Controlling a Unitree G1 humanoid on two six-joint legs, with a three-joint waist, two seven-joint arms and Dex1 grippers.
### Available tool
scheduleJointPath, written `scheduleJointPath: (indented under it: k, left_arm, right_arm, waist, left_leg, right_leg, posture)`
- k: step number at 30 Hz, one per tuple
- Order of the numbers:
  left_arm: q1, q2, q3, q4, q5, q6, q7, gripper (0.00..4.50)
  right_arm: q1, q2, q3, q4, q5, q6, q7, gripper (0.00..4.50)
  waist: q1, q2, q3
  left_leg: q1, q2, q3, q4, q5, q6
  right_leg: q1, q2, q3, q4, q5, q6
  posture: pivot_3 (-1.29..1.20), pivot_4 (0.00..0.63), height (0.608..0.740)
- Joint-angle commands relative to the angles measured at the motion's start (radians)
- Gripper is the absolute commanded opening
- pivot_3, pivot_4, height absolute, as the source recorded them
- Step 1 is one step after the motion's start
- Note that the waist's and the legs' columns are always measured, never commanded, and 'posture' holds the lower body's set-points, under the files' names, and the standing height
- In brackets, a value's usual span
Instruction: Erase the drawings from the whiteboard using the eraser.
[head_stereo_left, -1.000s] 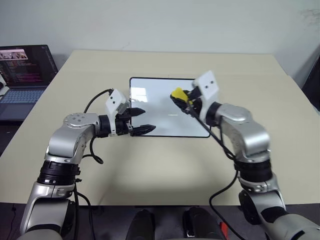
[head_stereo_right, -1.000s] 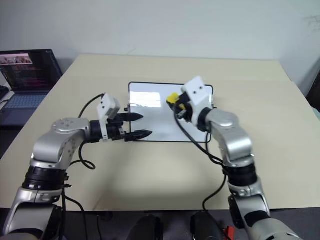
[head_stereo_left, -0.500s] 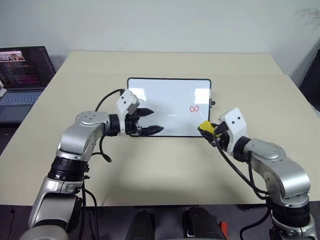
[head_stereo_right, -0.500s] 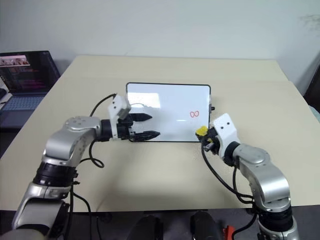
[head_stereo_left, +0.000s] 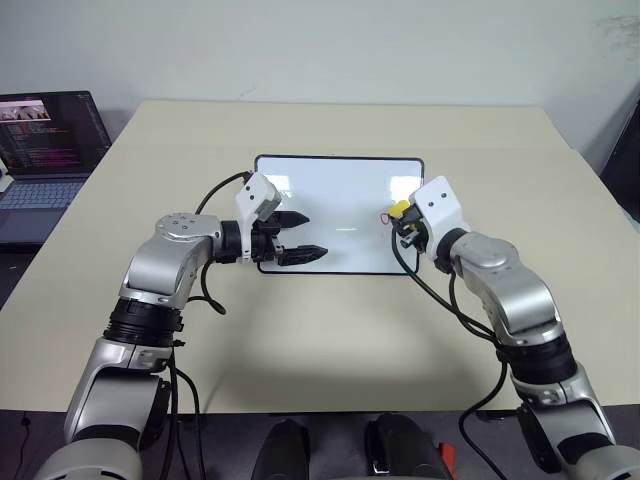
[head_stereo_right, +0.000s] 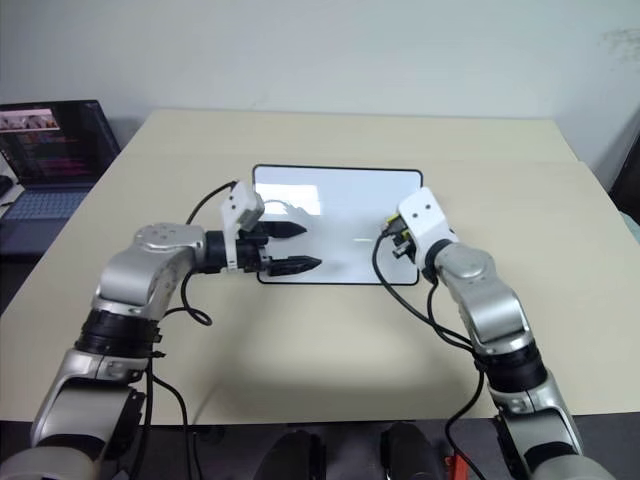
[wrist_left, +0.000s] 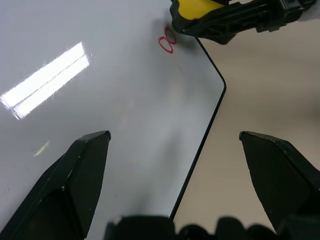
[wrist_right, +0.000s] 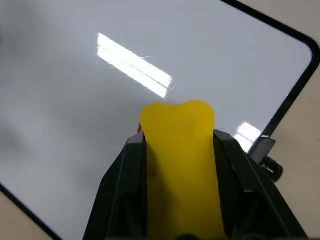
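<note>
My right gripper (head_stereo_left: 402, 222) was clenched on the eraser (head_stereo_left: 399, 209), the yellow block pinched between both fingers with its tip poking out over the whiteboard (head_stereo_left: 335, 195). The one red mark (wrist_left: 166, 42) I could make out was a small figure-eight loop. In the left wrist view it sat just beside the eraser's leading edge, touching it or nearly so, on the side toward the board's middle. I judged the coming stroke would be a short one, leftward in the head frame and across the loop. In the right wrist view only a sliver of red peeked out past the eraser's edge, so the block was partly over the mark already. The right arm was plainly the nearer one.

The board lay at centre frame in the head views, long axis running left to right, with the loop near its right short side, close to the black knob (wrist_right: 272, 167) there. I saw no other marks on the white surface.

My left gripper (head_stereo_left: 302, 236) was spread wide over the board's lower left corner, straddling the black frame, holding nothing. It was well apart from the loop and nothing stood in the way of the wipe. Further out were the tan table (head_stereo_left: 330, 330) and a laptop (head_stereo_left: 45, 150) at the frame's left edge.
</note>
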Motion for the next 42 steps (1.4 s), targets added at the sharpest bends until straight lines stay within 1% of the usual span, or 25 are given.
scheduleJointPath:
  k: [1, 8, 14, 19, 22, 26, 29, 31, 37, 40, 42]
  left_arm:
    - [-0.019, -0.005, 0.005, -0.004, 0.003, -0.022, -0.013, 4.50]
    - [-0.024, -0.005, 0.008, 0.004, 0.010, -0.028, -0.022, 4.50]
    - [-0.015, -0.004, 0.011, 0.001, 0.013, -0.027, -0.024, 4.50]
    - [-0.015, -0.006, 0.015, 0.001, 0.014, -0.022, -0.023, 4.50]
    - [-0.012, -0.004, 0.019, 0.001, 0.014, -0.023, -0.022, 4.50]
    - [-0.012, -0.004, 0.022, 0.003, 0.013, -0.020, -0.018, 4.50]
    - [-0.009, -0.001, 0.023, 0.007, 0.014, -0.022, -0.021, 4.50]
    - [-0.009, 0.002, 0.025, 0.015, 0.016, -0.025, -0.021, 4.50]
    - [-0.006, 0.011, 0.027, 0.035, 0.023, -0.031, -0.021, 4.50]
    - [-0.003, 0.015, 0.028, 0.042, 0.026, -0.035, -0.023, 4.50]
    - [-0.003, 0.015, 0.027, 0.043, 0.026, -0.037, -0.022, 4.50]
  right_arm:
    - [-0.025, 0.002, 0.021, 0.038, 0.002, -0.011, 0.039, 1.35]
    - [0.035, -0.037, 0.097, 0.034, 0.001, 0.024, 0.129, 1.35]
    - [-0.069, -0.012, 0.027, 0.121, -0.046, -0.048, 0.032, 1.35]
    - [-0.123, -0.018, 0.019, 0.200, -0.072, -0.101, 0.017, 1.35]
    - [-0.116, -0.016, 0.041, 0.201, -0.075, -0.104, 0.046, 1.35]
    - [-0.071, -0.049, 0.142, 0.172, -0.084, -0.083, 0.153, 1.35]
    - [-0.053, -0.068, 0.174, 0.179, -0.099, -0.087, 0.184, 1.35]
    - [-0.064, -0.068, 0.169, 0.199, -0.121, -0.111, 0.166, 1.35]
    - [-0.142, -0.031, 0.102, 0.268, -0.166, -0.203, 0.048, 1.35]
    - [-0.150, -0.029, 0.094, 0.292, -0.175, -0.214, 0.038, 1.35]
    - [-0.129, -0.042, 0.095, 0.294, -0.172, -0.195, 0.061, 1.35]
  waist:
    - [0.000, 0.000, 0.000]
    - [0.000, 0.000, 0.000]
    - [-0.002, 0.000, 0.000]
    - [-0.001, 0.000, 0.000]
    - [-0.001, 0.000, 0.000]
    - [-0.003, 0.000, 0.000]
    - [-0.003, 0.000, 0.000]
    - [-0.003, 0.000, 0.000]
    - [-0.002, 0.000, 0.000]
    - [-0.001, 0.000, 0.000]
    - [-0.001, 0.000, 0.000]
  left_leg:
    - [0.000, 0.000, 0.000, 0.000, 0.000, 0.000]
    - [0.000, 0.001, 0.000, 0.001, 0.000, 0.000]
    - [0.002, 0.000, 0.000, 0.003, 0.000, 0.000]
    - [0.002, 0.000, 0.000, 0.003, 0.000, 0.000]
    - [0.002, 0.000, 0.000, 0.003, 0.000, 0.000]
    - [0.002, 0.001, 0.000, 0.003, 0.000, 0.000]
    - [0.002, 0.000, 0.000, 0.003, 0.000, 0.000]
    - [0.003, 0.000, 0.000, 0.003, 0.000, 0.000]
    - [0.003, 0.000, 0.000, 0.004, 0.002, 0.001]
    - [0.003, 0.001, 0.000, 0.004, 0.002, 0.001]
    - [0.003, 0.001, 0.000, 0.003, 0.002, 0.001]
  right_leg:
    - [0.000, 0.000, 0.000, 0.000, 0.000, 0.000]
    - [0.001, -0.001, 0.000, 0.001, 0.000, 0.000]
    - [0.001, -0.001, 0.001, 0.005, 0.000, 0.000]
    - [0.001, -0.001, 0.000, 0.005, 0.001, 0.000]
    - [0.001, -0.001, 0.001, 0.004, 0.001, 0.000]
    - [0.001, -0.001, 0.001, 0.004, 0.001, 0.000]
    - [0.001, -0.001, 0.001, 0.005, 0.001, 0.000]
    - [0.001, 0.000, 0.001, 0.005, 0.001, 0.000]
    - [0.001, 0.001, 0.001, 0.005, 0.002, 0.003]
    - [0.001, 0.001, 0.001, 0.005, 0.002, 0.003]
    - [0.001, 0.001, 0.001, 0.005, 0.003, 0.001]
  posture:
    - [0.00, 0.150, 0.740]
    - [0.00, 0.150, 0.740]
    - [0.00, 0.150, 0.740]
    - [0.00, 0.150, 0.740]
    - [0.00, 0.150, 0.740]
    - [0.00, 0.150, 0.740]
    - [0.00, 0.150, 0.740]
    - [0.00, 0.150, 0.740]
    - [0.00, 0.150, 0.740]
    - [0.00, 0.150, 0.740]
    - [0.00, 0.150, 0.740]
